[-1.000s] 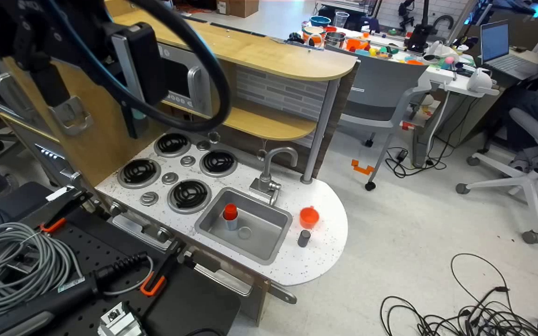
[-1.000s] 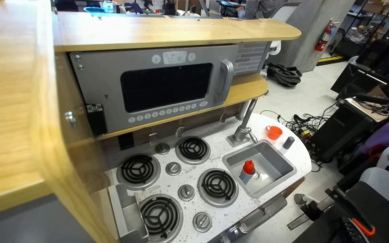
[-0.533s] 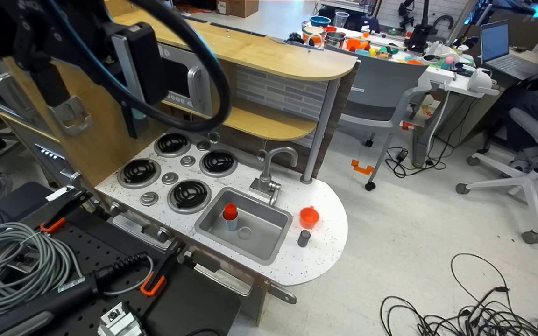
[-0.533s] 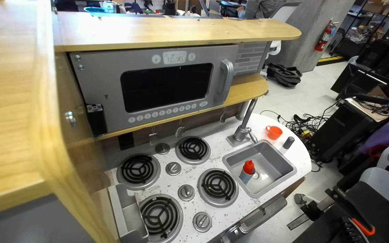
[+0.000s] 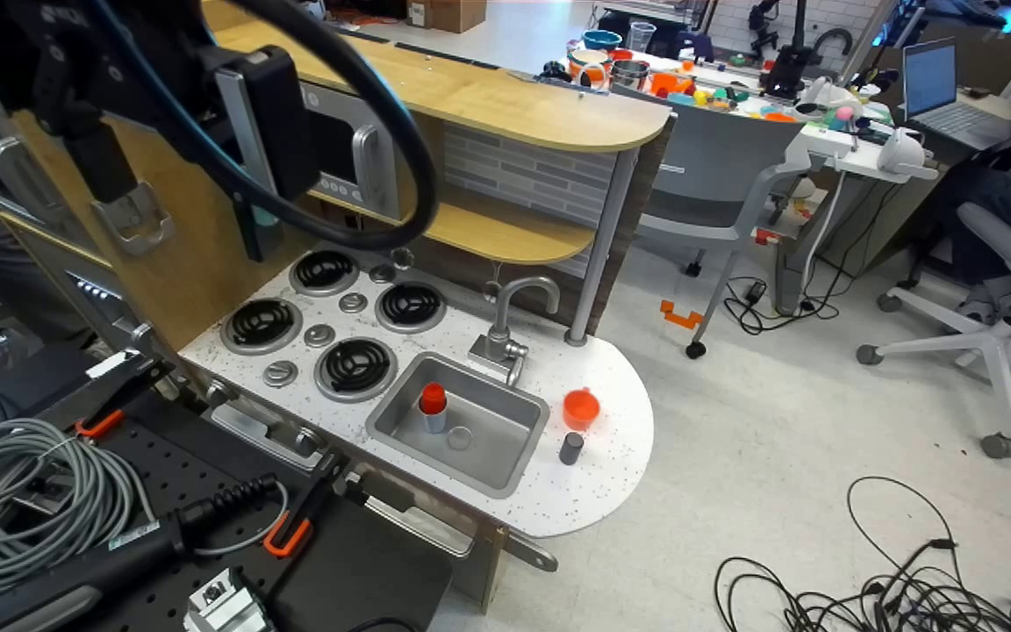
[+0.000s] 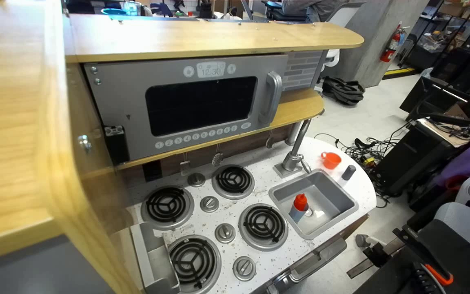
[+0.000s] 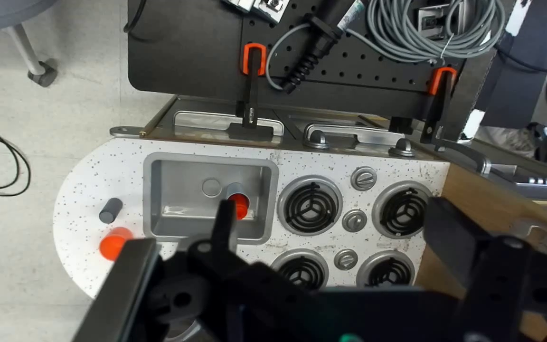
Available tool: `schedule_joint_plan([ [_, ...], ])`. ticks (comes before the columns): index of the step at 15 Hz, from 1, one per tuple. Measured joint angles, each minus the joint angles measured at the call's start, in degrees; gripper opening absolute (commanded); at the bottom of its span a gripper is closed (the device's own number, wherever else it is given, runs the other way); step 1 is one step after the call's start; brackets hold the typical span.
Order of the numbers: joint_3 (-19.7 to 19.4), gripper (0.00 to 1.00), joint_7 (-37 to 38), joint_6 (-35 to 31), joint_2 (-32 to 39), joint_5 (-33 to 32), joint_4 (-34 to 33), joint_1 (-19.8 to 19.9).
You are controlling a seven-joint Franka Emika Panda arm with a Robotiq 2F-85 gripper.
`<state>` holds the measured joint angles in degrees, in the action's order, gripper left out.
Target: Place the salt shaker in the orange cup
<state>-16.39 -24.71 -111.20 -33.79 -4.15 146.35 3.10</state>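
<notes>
By my reading nothing of the task is done yet: no grasp, no lift, and the piece to be moved is outside its goal. The hand [image 7: 331, 209] has its fingers spread wide apart in the wrist view, holding nothing, with a burner [image 7: 310, 205] seen beyond the gap. It is well apart from both things it must deal with, which lie towards 9 o'clock from it in that view.

The salt shaker [image 7: 111, 210], which I take to be the small dark grey cylinder, appears to stand upright on the worktop [image 5: 615, 456]. In an exterior view the orange cup [image 6: 331, 161] sits with its mouth up and its handle towards 10 o'clock, and the shaker is just beside it at about 4 o'clock; in the wrist view the shaker is at 12 o'clock from the cup, with a narrow gap between the two, so I judge them not touching. A red-topped container [image 6: 299, 207] stands in the sink [image 6: 329, 200]; should that be the piece meant, the tally is the same, since it too is outside the cup.

All the work is left, then: reach across to the shaker, close on it, lift it, carry it over the cup's rim, lower it and let go.
</notes>
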Motion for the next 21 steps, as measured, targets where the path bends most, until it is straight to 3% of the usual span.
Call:
schedule_joint_plan([
  [5,-1.7,1.0,-0.2,-12.7,5.9,-0.9,2.8,2.5],
  [11,-4.3,1.0,-1.0,-33.2,24.5,-0.7,1.8,4.6],
  [17,-2.6,1.0,-2.2,-48.2,45.8,-0.8,-5.6,7.7],
  [21,-0.2,1.0,-1.6,-50.9,58.0,-1.1,-14.6,11.6],
])
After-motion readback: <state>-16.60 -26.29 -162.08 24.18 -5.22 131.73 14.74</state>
